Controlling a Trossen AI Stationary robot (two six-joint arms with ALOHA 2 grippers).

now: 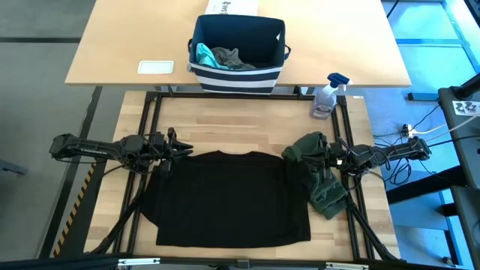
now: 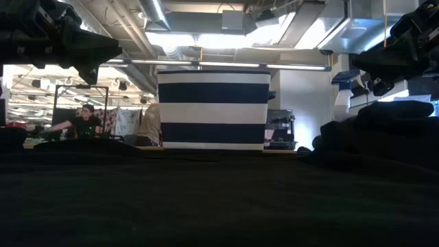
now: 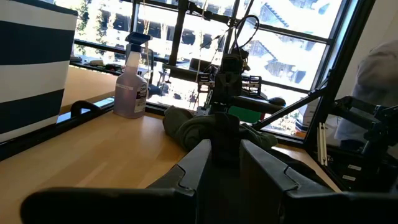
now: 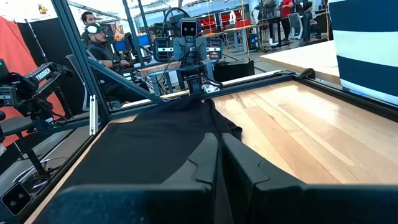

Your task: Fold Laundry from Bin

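Black T-shirt (image 1: 225,199) flat between arms | left gripper (image 1: 178,147) jaws partly open above its shoulder | right gripper (image 1: 324,157) jaws pressed together at olive-green piece (image 1: 315,174)

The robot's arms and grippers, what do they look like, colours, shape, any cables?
Both arms are dark, near black, built of slim jointed segments. The left gripper and right gripper each end in two flat, angular dark fingers. Thin dark cables loop from the wrists over the table. No markings are readable.
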